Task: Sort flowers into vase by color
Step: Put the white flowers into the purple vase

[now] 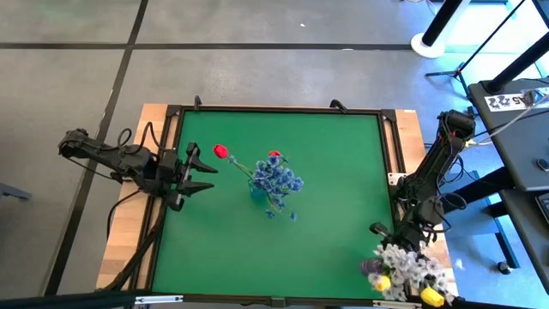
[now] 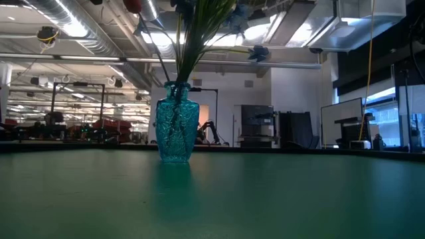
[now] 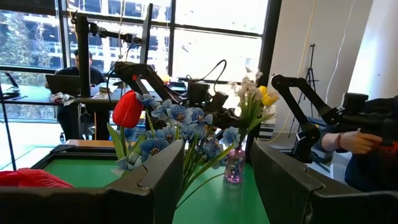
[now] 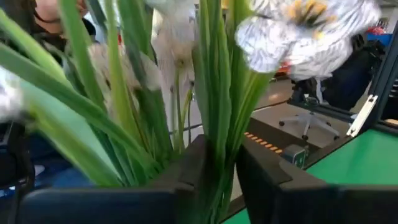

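A teal glass vase [image 2: 176, 129] stands mid-table and holds blue sprays [image 1: 276, 182] and red tulips [image 1: 220, 152]. Near the table's near right corner a small vase [image 3: 235, 165] holds white blossoms [image 1: 407, 264] and yellow tulips [image 1: 431, 297]. My right gripper [image 1: 388, 243] is at that bunch, with green stems [image 4: 219, 134] filling the narrow gap between its fingers. My left gripper [image 1: 209, 178] waits open at the table's left side, facing the teal vase and holding nothing. My right gripper [image 4: 222, 167] has a few green stems [image 4: 221, 163] pinched between its two fingers, well below the white blossoms [image 4: 308, 31]. The fingers come in about level and lie across the upright stems. The fingers hide the stems' lower ends.
A raised black frame [image 1: 390, 146] edges the green table. A person's hand [image 3: 348, 140] shows beyond the table's right side, and another person sits at a desk [image 3: 78, 68] farther back. Open green surface lies in front of the teal vase [image 2: 265, 192].
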